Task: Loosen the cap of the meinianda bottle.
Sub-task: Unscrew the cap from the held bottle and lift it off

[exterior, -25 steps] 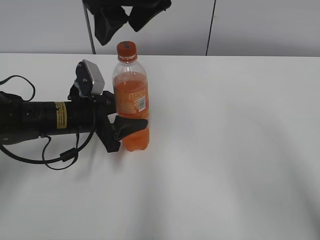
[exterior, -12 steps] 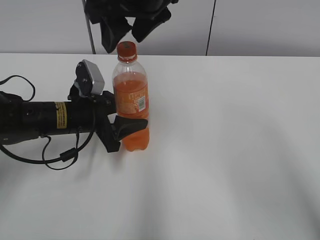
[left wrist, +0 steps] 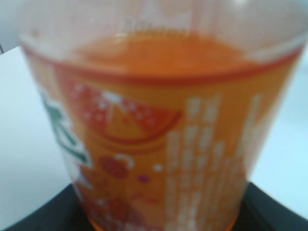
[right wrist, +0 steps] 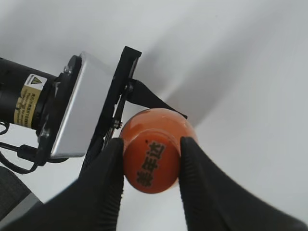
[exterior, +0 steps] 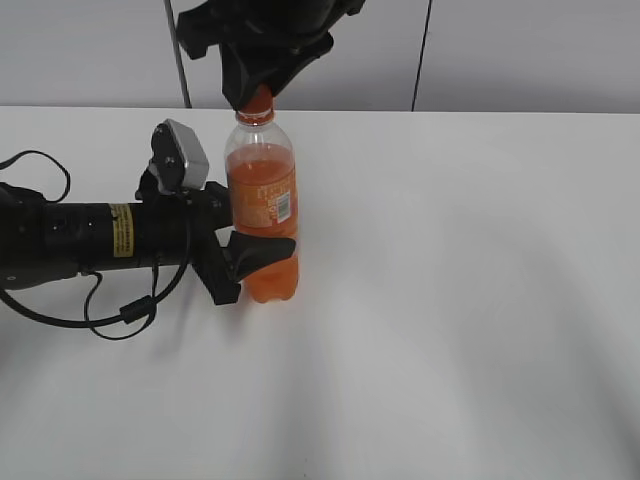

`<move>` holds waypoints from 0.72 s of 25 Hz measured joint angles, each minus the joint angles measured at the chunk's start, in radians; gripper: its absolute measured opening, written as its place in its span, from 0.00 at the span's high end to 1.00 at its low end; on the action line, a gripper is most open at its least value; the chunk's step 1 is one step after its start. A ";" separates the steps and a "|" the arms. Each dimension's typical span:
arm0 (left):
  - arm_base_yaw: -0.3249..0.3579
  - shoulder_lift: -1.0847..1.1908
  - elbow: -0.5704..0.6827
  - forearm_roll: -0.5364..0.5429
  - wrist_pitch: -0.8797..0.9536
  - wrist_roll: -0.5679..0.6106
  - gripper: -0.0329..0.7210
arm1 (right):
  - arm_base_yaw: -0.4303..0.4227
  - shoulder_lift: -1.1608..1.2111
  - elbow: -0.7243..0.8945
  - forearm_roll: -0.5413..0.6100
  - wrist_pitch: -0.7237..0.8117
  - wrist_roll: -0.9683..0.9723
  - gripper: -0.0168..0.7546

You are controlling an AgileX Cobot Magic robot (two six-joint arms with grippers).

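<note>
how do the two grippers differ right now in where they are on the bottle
The left gripper comes in sideways, clamped round the meinianda bottle low on its body; the right gripper comes from above with fingers either side of the cap. Both are black and at the same bottle.

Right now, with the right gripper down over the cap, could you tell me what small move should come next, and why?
Probably twist: the right gripper brackets the cap, its fingers seemingly touching, while the left gripper steadies the meinianda bottle.
</note>
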 joint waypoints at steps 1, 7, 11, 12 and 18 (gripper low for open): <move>0.000 0.000 0.000 0.000 0.000 0.000 0.42 | 0.000 0.000 0.000 0.000 0.000 0.000 0.64; 0.000 0.000 0.000 0.000 0.000 0.000 0.42 | 0.000 0.000 0.000 0.001 0.000 -0.133 0.64; 0.000 0.000 0.000 -0.001 0.000 0.000 0.42 | 0.000 0.000 0.000 0.007 -0.002 -0.488 0.64; 0.000 0.000 0.000 -0.001 0.000 0.000 0.42 | 0.000 0.000 0.000 0.007 -0.002 -0.632 0.64; 0.000 0.000 0.000 -0.005 0.002 -0.001 0.42 | 0.001 0.000 0.000 0.013 0.000 -1.135 0.64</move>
